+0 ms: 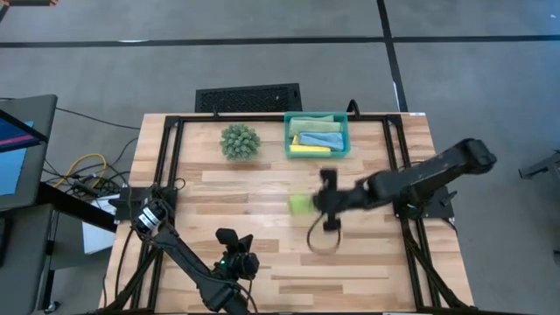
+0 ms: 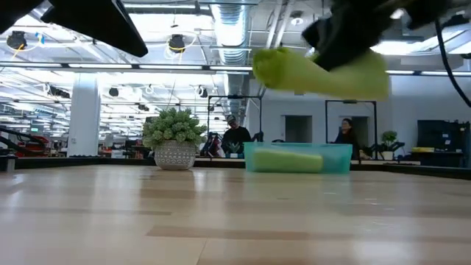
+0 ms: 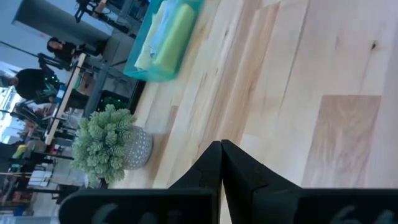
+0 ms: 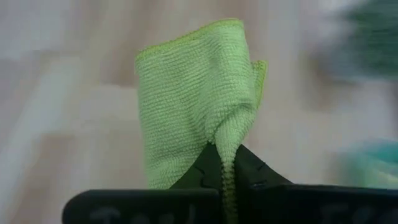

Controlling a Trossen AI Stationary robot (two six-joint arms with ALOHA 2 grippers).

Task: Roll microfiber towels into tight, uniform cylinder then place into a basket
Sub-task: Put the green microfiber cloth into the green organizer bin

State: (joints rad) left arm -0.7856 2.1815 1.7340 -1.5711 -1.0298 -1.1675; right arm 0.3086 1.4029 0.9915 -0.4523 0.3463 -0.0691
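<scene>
Right gripper [image 1: 308, 205] clamped on lime towel [image 4: 196, 106], lifted above tabletop centre, short of basket [image 1: 343, 149] at far edge. Left gripper [image 3: 221, 163] together, near edge. Risk: thin-edge pinch, roll may unfurl.

A large open-plan lab or workshop: exposed ceiling ducts [image 2: 228, 29], strip lights, rows of workbenches, people [image 2: 234, 136] standing behind the wooden table [image 2: 235, 221]

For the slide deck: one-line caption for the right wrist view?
Right gripper shut on the lime green towel, held above the table.
</scene>
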